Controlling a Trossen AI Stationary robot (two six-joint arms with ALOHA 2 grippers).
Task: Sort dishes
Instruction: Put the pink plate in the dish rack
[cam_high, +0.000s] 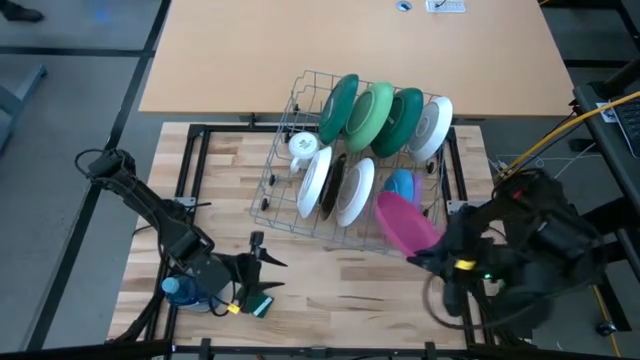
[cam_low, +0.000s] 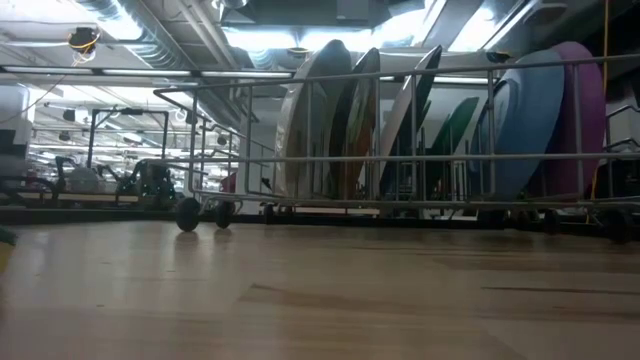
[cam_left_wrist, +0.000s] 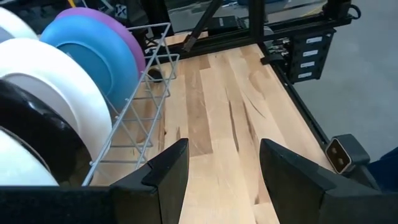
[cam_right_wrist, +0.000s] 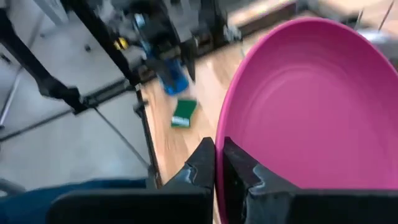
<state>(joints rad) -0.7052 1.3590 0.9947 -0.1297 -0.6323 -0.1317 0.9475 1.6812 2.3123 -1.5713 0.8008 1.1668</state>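
Wire dish rack (cam_high: 290, 120) sits mid-table on the wooden top (cam_high: 330, 290), its far end reaching onto the tan board (cam_high: 350, 40) behind; the dishes stand on edge in two rows.

Far row, left to right in the high view: dark green plate (cam_high: 340, 105); light green plate (cam_high: 371, 115); second dark green plate (cam_high: 405, 120); white plate (cam_high: 432, 127).

Near row: white plate (cam_high: 314, 180); dark plate (cam_high: 331, 188) just behind it; another white plate (cam_high: 354, 190); blue plate (cam_high: 400, 186); small white mug (cam_high: 303, 146) in the rack's left part, between the rows.

Right gripper (cam_high: 428, 258) at the rack's near right corner; fingers (cam_right_wrist: 202, 168) pinched together on the rim of the pink-purple plate (cam_high: 408, 224); the plate is tilted, at or just over the rack's corner, next to the blue plate; whether it rests in a slot, cannot tell.

Left gripper (cam_high: 262, 268) near the table's front left, well apart from the rack; fingers (cam_left_wrist: 171, 171) about half open, nothing between them, bare wood below; green sponge (cam_high: 262, 306) on the table just beside it; blue bottle-like object (cam_high: 180, 291) by the left arm's wrist.

Low view: rack seen side-on, plates upright behind its wires; blue and purple at the right end.
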